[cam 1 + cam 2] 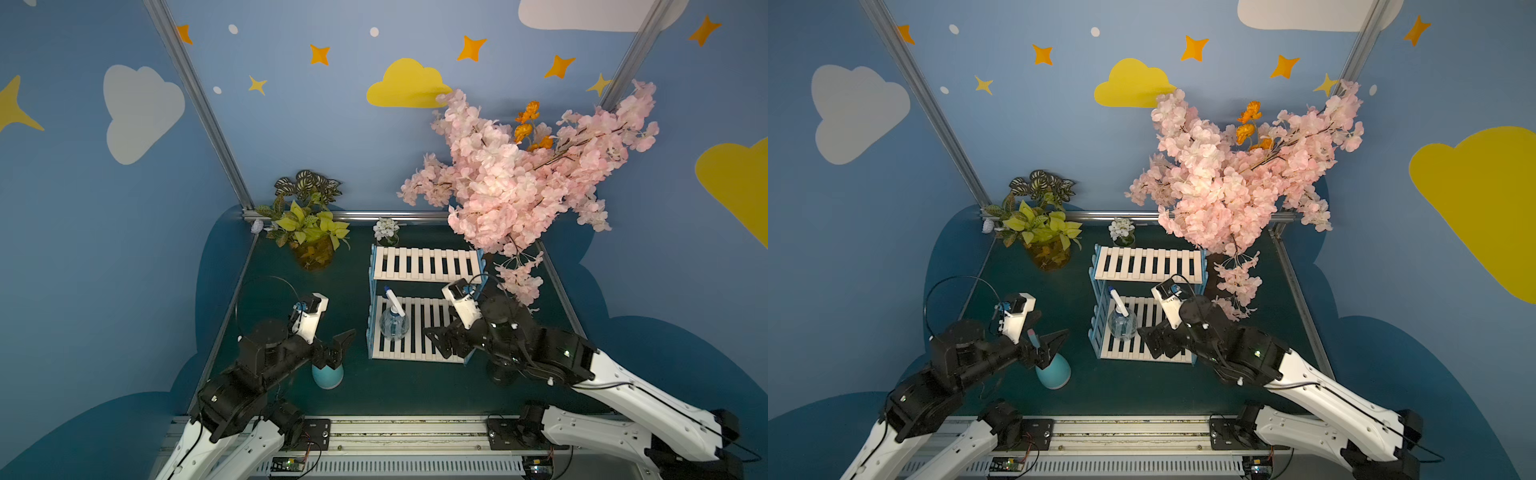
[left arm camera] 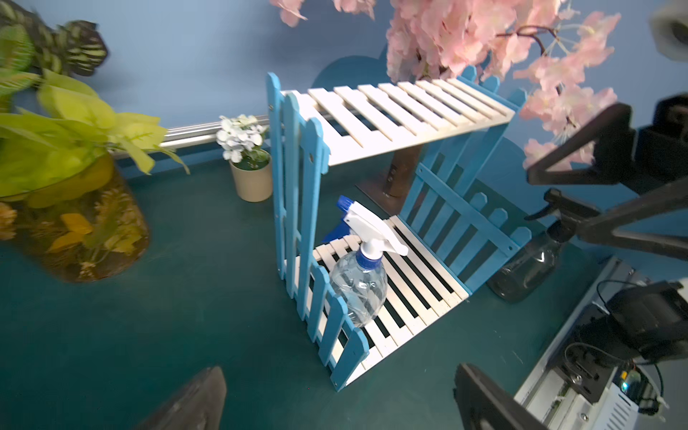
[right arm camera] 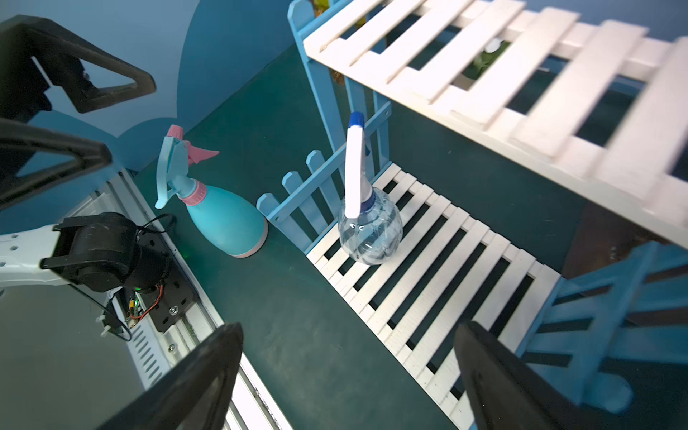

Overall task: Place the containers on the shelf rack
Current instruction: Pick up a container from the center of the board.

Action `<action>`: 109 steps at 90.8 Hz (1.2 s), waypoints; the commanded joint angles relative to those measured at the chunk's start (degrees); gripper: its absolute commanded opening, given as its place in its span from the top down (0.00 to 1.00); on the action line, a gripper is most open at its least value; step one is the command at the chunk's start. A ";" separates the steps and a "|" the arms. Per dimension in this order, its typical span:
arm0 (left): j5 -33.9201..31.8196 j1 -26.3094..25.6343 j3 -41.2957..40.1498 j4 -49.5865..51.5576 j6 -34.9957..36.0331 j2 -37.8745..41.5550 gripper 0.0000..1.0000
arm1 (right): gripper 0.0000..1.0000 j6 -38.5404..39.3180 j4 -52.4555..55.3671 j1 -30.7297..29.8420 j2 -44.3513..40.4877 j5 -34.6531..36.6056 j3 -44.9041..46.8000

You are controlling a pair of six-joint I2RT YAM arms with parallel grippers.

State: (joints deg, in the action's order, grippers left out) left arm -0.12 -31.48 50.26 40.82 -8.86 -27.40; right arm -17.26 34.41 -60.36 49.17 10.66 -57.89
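The shelf rack stands mid-table, white slats between light-blue picket sides. A clear container with a white-blue nozzle stands upright on its lower shelf. My right gripper is open just right of it, apart from it, nothing between its fingers. A teal container stands on the table left of the rack. My left gripper hovers open above it, empty. A dark smoky container stands right of the rack.
An amber vase with a leafy plant stands at the back left, and a tiny pot of white flowers behind the rack. A pink blossom branch overhangs the rack's back right corner. A metal rail runs along the table's front edge.
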 commanded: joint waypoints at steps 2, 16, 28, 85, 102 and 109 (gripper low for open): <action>-8.26 0.21 6.13 14.57 -7.48 -0.89 0.01 | 0.03 -2.46 -1.48 0.67 -6.91 7.16 4.93; -12.39 0.18 12.71 27.50 -12.97 -3.39 0.04 | 0.03 -4.49 -1.46 0.85 -14.03 12.01 10.15; -14.82 0.22 16.18 36.05 -16.43 -5.77 0.05 | 0.04 -5.34 -2.27 0.86 -16.42 13.65 12.17; -9.24 -1.77 6.78 26.73 -28.89 -14.78 0.03 | 0.04 -9.84 -15.12 0.70 -10.15 5.08 18.38; -9.71 -2.92 4.47 24.11 -28.42 -16.51 0.19 | 0.04 -10.22 -15.71 0.68 -8.68 2.92 18.43; -10.87 -3.09 3.93 23.98 -28.05 -16.20 0.29 | 0.04 -10.04 -16.03 0.70 -8.85 2.38 18.72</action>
State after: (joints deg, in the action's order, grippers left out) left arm -9.80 -34.20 54.68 66.43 -37.41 -44.16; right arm -26.81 20.80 -59.70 40.60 14.85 -39.83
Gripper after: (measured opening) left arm 0.758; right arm 0.960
